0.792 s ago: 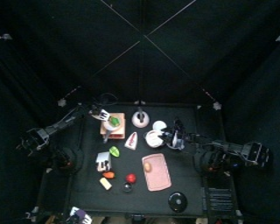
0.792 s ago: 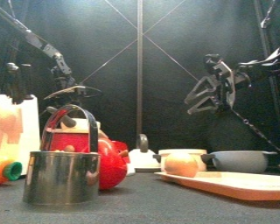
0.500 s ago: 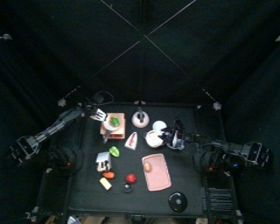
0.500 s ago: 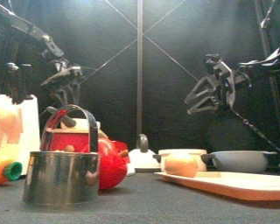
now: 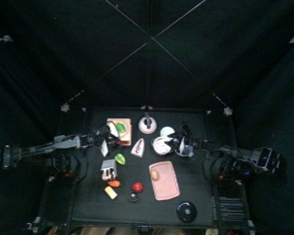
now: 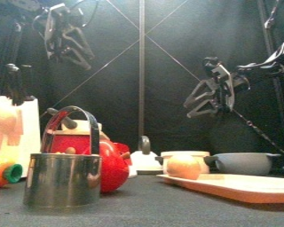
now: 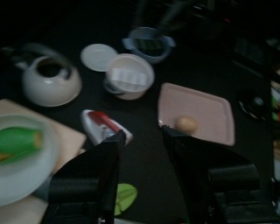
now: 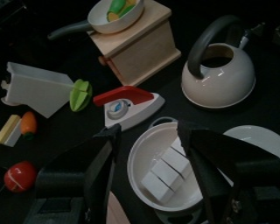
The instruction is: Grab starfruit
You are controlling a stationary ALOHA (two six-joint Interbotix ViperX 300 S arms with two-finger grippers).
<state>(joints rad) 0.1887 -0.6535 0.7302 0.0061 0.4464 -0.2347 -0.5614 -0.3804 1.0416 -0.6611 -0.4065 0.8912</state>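
The starfruit [image 5: 121, 159] is a small yellow-green piece lying on the table left of the middle, between the white rack [image 5: 109, 170] and the red and white toy iron [image 5: 137, 147]. It also shows in the right wrist view [image 8: 80, 94] and at the edge of the left wrist view [image 7: 125, 197]. The front view does not show it. My left gripper [image 5: 107, 144] is open and empty, raised high [image 6: 64, 35] above the table's left side, a little behind the starfruit. My right gripper [image 5: 180, 139] is open and empty, hanging over the white bowl [image 8: 166, 166].
A wooden block with a green item [image 5: 118, 127], a kettle [image 5: 147, 124] and a white plate [image 5: 165, 132] stand at the back. The pink board [image 5: 165, 184] carries a small tan piece [image 7: 187, 125]. A yellow-orange piece [image 5: 111, 192] and red ball [image 5: 136, 187] lie in front.
My left arm has moved from the back toward the table's front and risen; its gripper now hangs higher in the front view. The right arm has not moved.
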